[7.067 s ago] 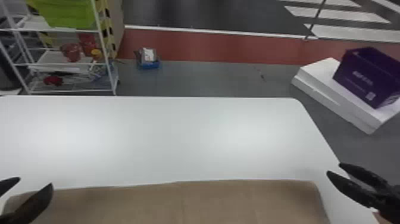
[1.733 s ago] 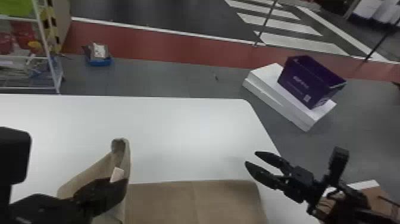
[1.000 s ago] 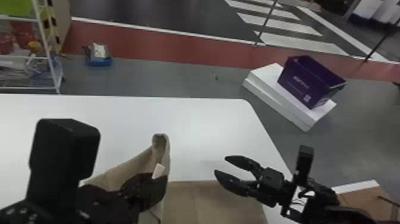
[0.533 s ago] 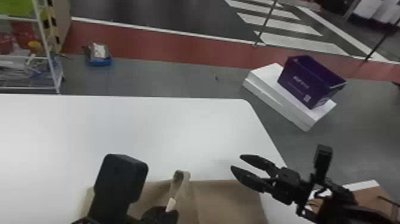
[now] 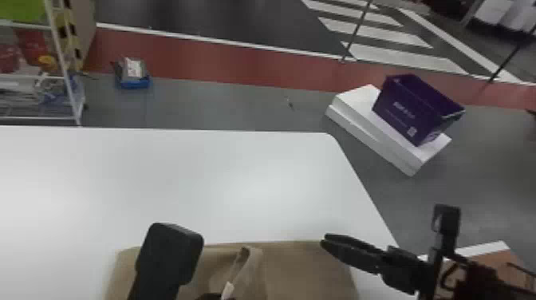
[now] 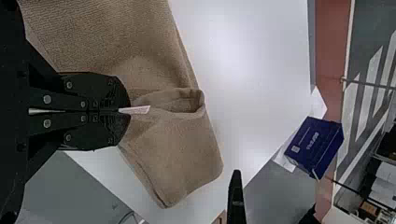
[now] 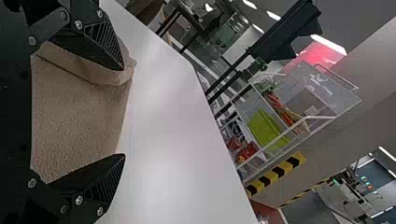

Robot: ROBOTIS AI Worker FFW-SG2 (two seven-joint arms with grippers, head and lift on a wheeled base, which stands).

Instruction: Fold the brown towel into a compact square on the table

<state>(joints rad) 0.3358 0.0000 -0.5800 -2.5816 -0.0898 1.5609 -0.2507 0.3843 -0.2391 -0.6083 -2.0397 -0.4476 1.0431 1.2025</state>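
At the bottom edge of the head view, my left gripper holds a lifted edge of the brown towel, a pale tag beside it. The left wrist view has my left gripper shut on the towel, whose cloth loops up in front of the fingertips by the white tag. My right gripper is above the towel's right part, apart from the left one. Seen from its own wrist, the right gripper stands open, with the towel beyond its spread fingers.
The white table extends behind the towel. On the floor past its right edge, a purple box rests on white slabs. A wire shelf stands at the far left, near a small blue tray.
The left gripper has carried the towel's left side rightward and then lowered it. The right gripper shifted left, then back a little right and lower. The head view has turned right since the oldest frame.
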